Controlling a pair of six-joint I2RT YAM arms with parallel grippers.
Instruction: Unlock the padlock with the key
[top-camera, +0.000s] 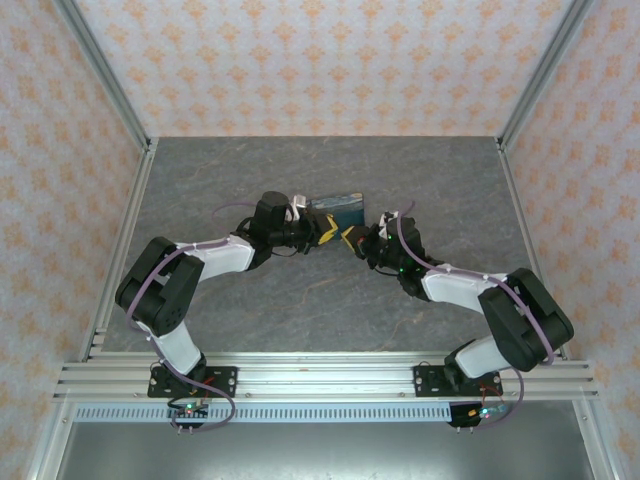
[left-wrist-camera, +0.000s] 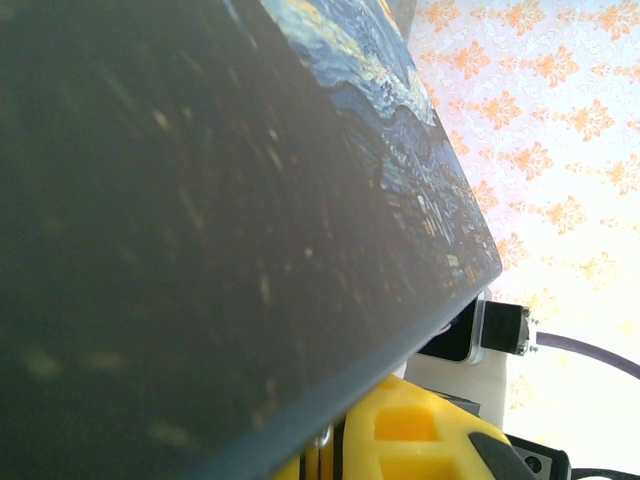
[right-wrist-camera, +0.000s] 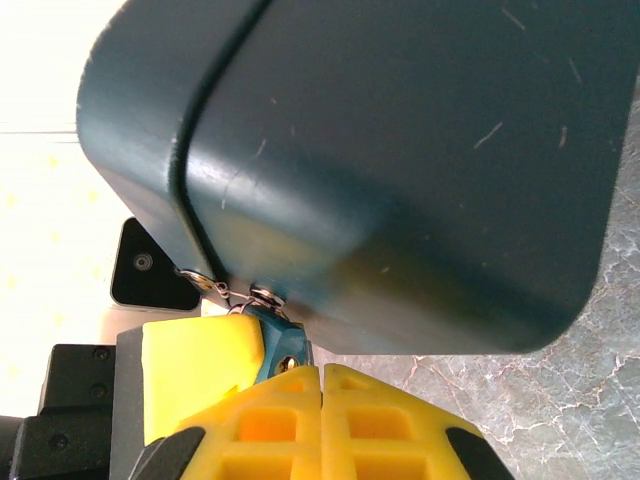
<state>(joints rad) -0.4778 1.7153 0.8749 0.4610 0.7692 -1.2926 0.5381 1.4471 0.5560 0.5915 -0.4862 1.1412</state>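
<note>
The tiny teal padlock (right-wrist-camera: 276, 338) hangs by a small metal ring (right-wrist-camera: 262, 295) from the lower edge of the dark-blue tin (right-wrist-camera: 400, 150). A yellow finger (right-wrist-camera: 195, 355) of my left gripper (top-camera: 328, 233) presses against the padlock's left side, so the left gripper is shut on it. My right gripper (right-wrist-camera: 322, 378) is shut, its tips touching the padlock's underside. A metal glint (right-wrist-camera: 287, 364) shows in that underside; I cannot tell whether it is the key. In the left wrist view my left gripper (left-wrist-camera: 335, 452) sits under the tin's painted lid (left-wrist-camera: 400, 130).
The tin (top-camera: 338, 208) lies mid-table on the grey marbled surface (top-camera: 300, 300), with both arms meeting just in front of it. Aluminium frame rails (top-camera: 120, 240) and patterned walls (top-camera: 320, 60) bound the table on all sides.
</note>
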